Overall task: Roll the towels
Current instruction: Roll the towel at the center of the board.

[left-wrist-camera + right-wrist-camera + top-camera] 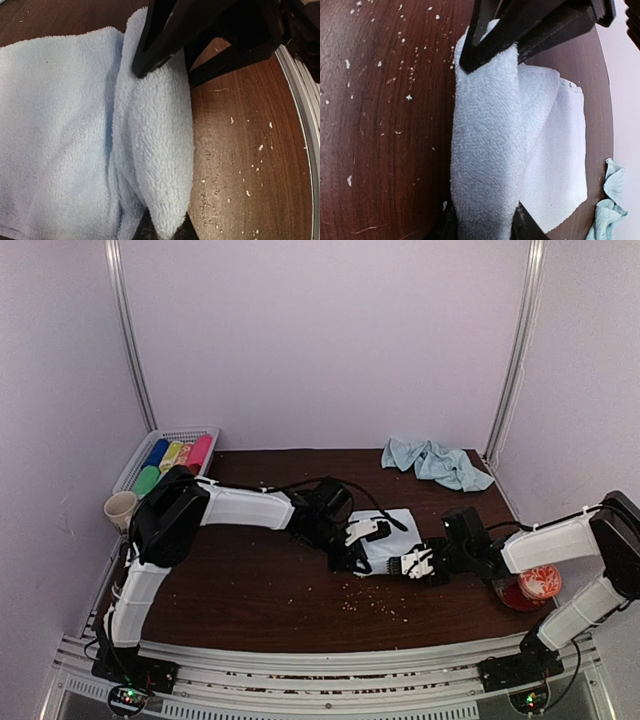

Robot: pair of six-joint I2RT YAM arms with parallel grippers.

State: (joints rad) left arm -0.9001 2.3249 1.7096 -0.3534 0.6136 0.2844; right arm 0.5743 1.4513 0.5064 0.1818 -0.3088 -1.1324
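Pale blue terry cloth, the partly rolled towel [390, 532], was found at the middle of the dark wooden worktop [250, 590], with one edge turned up into a thick roll. The fingers of the left gripper [362, 532] were clenched on one end of that roll. Those of the right gripper [418, 562] were closing about the other end. A second towel [435, 462] was noted crumpled at the far right corner. A white basket [185, 432] at the far left was seen to hold blue, yellow, pink and green rolls [172, 455]. The contents of a cup [120, 508] near it could not be determined. Crumbs were scattered over the worktop.
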